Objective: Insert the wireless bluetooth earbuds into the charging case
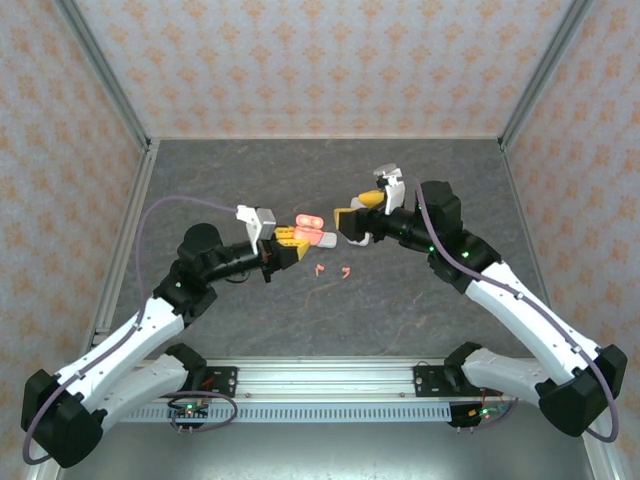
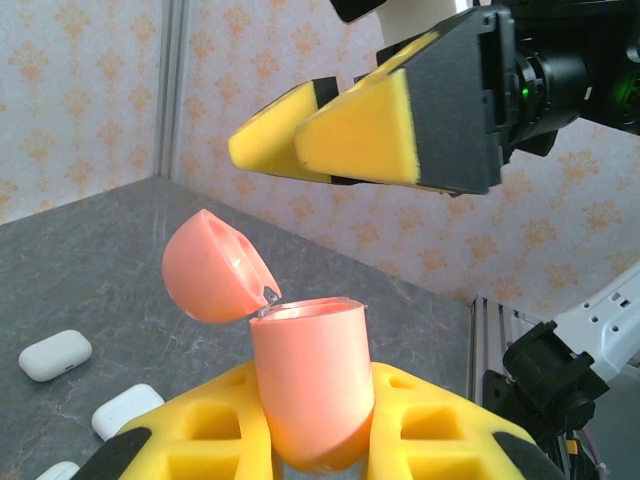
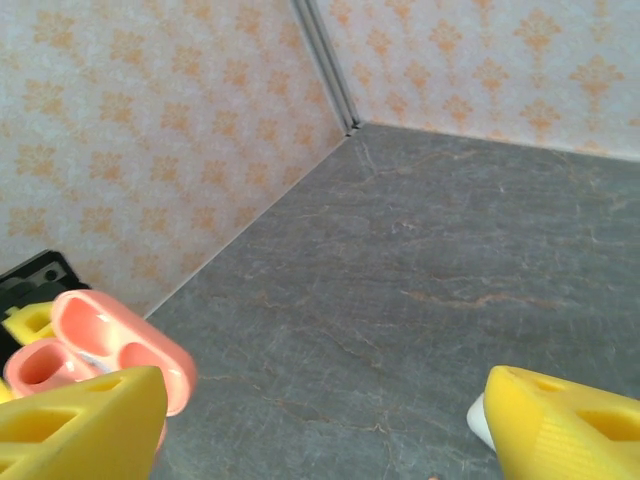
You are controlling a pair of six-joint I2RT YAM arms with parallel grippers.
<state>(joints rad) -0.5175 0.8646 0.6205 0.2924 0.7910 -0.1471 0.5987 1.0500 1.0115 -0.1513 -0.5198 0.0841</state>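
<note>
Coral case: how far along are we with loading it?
Done: the lid is flipped open. In hand: the left gripper clamps the case; the right gripper hovers open close by. Left: both coral earbuds lie on the table, none seated.

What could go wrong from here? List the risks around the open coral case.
1. The open right gripper sits close to the glossy coral-pink plastic charging case and could knock its hinged lid.
2. The left gripper pinches the case's rounded lower body; it may slip.
3. The two tiny coral-red plastic earbuds lie on the grey table; thick yellow foam pads may fumble them.
</note>
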